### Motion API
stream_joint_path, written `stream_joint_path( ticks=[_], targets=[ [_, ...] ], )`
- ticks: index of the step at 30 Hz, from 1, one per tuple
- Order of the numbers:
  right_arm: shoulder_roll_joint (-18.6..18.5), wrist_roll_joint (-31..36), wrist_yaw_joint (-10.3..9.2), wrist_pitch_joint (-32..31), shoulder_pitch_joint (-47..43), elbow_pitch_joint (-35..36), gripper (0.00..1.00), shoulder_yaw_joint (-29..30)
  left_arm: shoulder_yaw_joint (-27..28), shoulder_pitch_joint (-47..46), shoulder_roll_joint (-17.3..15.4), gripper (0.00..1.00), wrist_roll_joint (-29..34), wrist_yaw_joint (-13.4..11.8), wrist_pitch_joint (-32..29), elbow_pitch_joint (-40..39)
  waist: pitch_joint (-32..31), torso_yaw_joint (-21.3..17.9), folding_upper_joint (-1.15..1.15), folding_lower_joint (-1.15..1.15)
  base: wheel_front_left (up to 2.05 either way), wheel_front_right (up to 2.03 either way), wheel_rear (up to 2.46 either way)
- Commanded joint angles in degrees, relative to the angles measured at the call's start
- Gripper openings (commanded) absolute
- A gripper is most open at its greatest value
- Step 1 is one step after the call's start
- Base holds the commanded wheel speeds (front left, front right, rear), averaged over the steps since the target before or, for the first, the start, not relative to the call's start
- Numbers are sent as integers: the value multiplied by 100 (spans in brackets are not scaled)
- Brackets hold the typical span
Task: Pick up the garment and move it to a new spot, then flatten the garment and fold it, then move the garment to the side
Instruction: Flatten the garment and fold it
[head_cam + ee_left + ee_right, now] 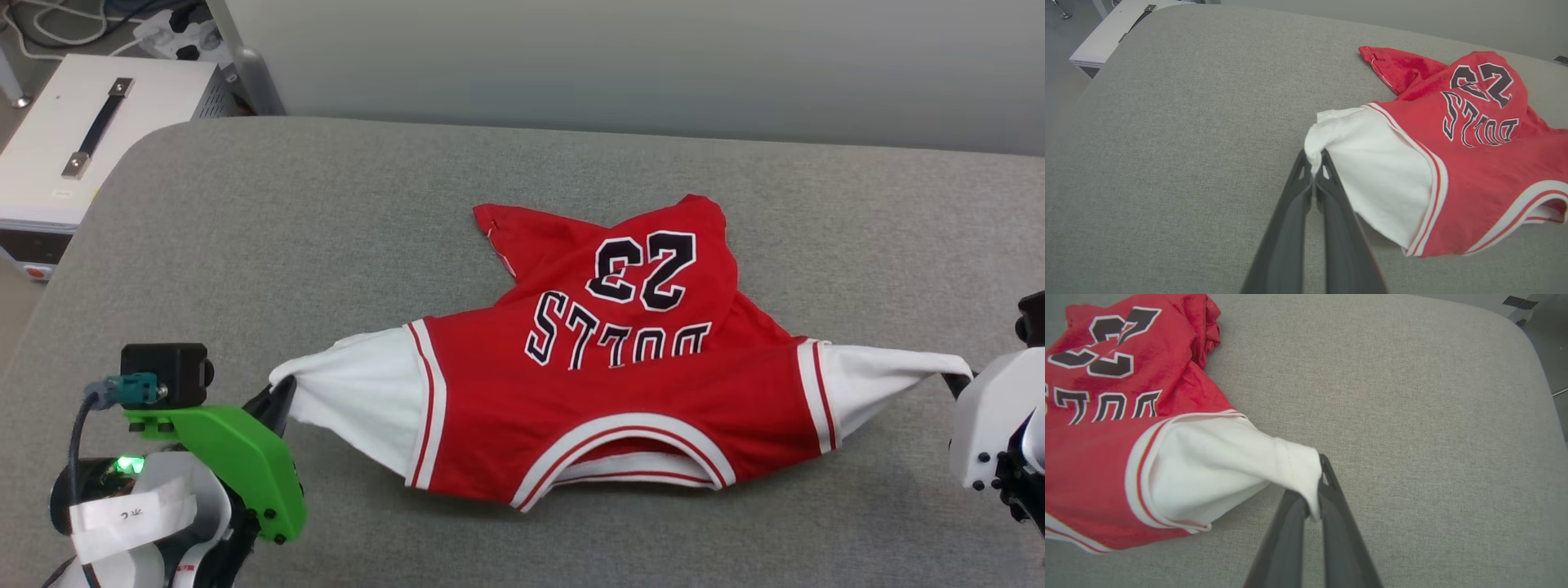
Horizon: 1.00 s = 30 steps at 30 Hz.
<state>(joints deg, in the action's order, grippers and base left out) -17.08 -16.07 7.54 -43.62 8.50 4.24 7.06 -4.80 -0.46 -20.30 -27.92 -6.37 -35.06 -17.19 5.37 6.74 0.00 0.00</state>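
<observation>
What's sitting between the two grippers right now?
The shirt stretches across, pinched at each end by the left gripper and right gripper, in the head view.

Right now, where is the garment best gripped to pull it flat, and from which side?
By the tips of its two white sleeves, each from its own outer side. The left sleeve and right sleeve are the widest points of the garment, so pulling outward should spread the bunched red body. The left gripper and right gripper are shut there.

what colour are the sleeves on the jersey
White, edged with red-and-white striped trim where they join the red garment; the head view shows both sleeves best.
</observation>
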Motion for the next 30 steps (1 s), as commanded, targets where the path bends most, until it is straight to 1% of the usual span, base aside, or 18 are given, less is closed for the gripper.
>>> stream_joint_path(
  ticks=[1, 4, 8, 13, 16, 18, 24, 30],
  targets=[
    [-43, -45, -5, -2, 122, 124, 0, 49, 77, 29, -79, 0, -72, -22, -32, -130, -186, -133, 0, 0, 0, 0, 0],
    [-45, -58, -5, -49, 245, 289, 0, 160, 160, -31, -165, 0, -102, -23, -91, -344, -308, -162, 0, 0, 0, 0, 0],
    [43, -81, -5, -66, 368, 509, 0, 308, 269, -197, -252, 0, -121, -20, -89, -548, -430, -183, 0, 0, 0, 0, 0],
    [61, -72, -5, -45, 474, 863, 0, 406, 501, -441, -311, 0, -198, -12, 72, -807, -522, -294, 0, 0, 0, 0, 0],
    [19, -95, -5, -58, 680, 1034, 0, 448, 637, -621, -336, 0, -247, -3, 191, -939, -554, -394, 0, 0, 0, 0, 0],
    [-75, -105, -5, -78, 912, 1109, 0, 463, 712, -817, -370, 0, -254, 27, 296, -966, -564, -464, 0, 0, 0, 0, 0],
    [-355, -226, -5, -128, 1780, 1056, 0, 311, 825, -1633, -435, 0, -319, 163, 606, -813, -467, -621, 0, 0, 0, 0, 0],
    [-568, -352, -5, 2, 2874, 625, 0, 22, 900, -2747, -509, 0, -408, 317, 911, -391, -133, -750, 0, 0, 0, 0, 0]
  ],
)
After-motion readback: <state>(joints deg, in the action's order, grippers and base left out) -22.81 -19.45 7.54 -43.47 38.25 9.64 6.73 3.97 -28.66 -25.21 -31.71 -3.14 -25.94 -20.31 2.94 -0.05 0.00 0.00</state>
